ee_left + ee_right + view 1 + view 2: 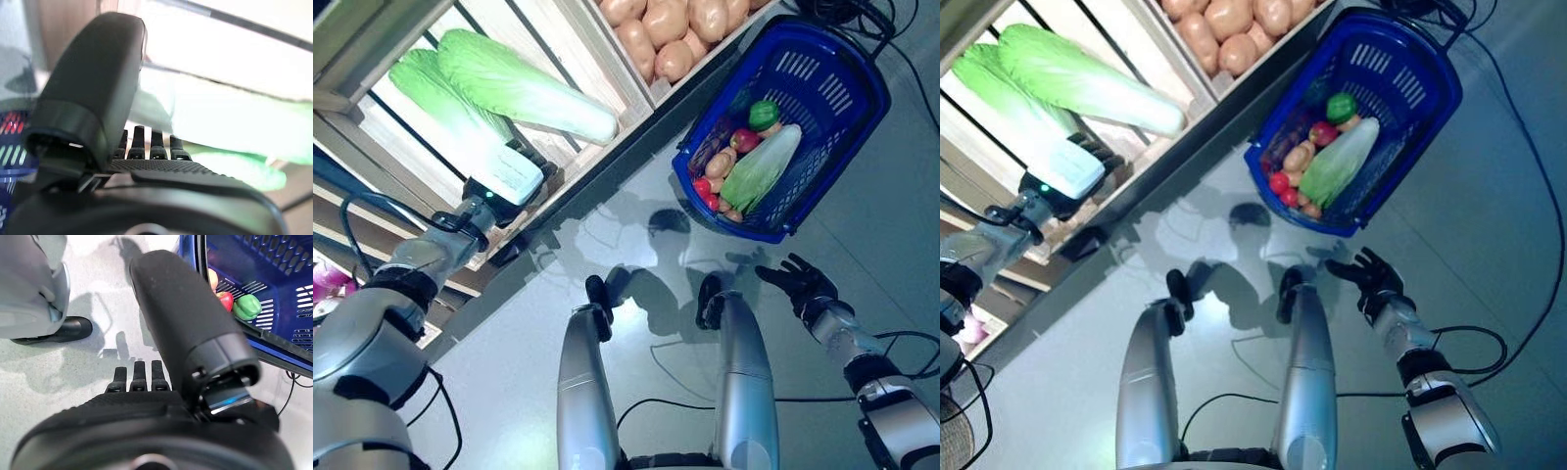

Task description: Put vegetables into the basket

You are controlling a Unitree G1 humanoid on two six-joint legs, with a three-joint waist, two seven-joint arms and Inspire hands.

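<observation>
The left robot hand (514, 168) is reaching into the pale wooden slatted shelf crate (372, 117) at the far left, where 2 long green-and-white napa cabbages (524, 88) are lying side by side. It is sitting at the white stem end of the nearer cabbage (460, 122). Its wrist view shows straight fingers (146, 144) pointing under the leafy bulk with the thumb raised, so I am reading it as open and not yet gripping anything.

The right robot hand (800, 282) is hanging over the grey floor (862, 225) just near the blue plastic shopping basket (862, 69), fingers spread and relaxed, holding nothing. The basket is already carrying a third napa cabbage (762, 166), a green pepper (764, 115), a red pepper (744, 140) and some small round vegetables. A neighbouring crate of tan potatoes (671, 24) is standing beside the cabbages.

What is worrying me: the cabbage is long and smooth, and a grasp at 1 end could let the leafy end droop and swing, or slip free altogether. Lifting could also drag its neighbour along, since the 2 are touching, or catch on the crate's front rail. The basket is right beside the shelf, but a weak hold would likely fail on the way across, dropping the cabbage on the floor.
</observation>
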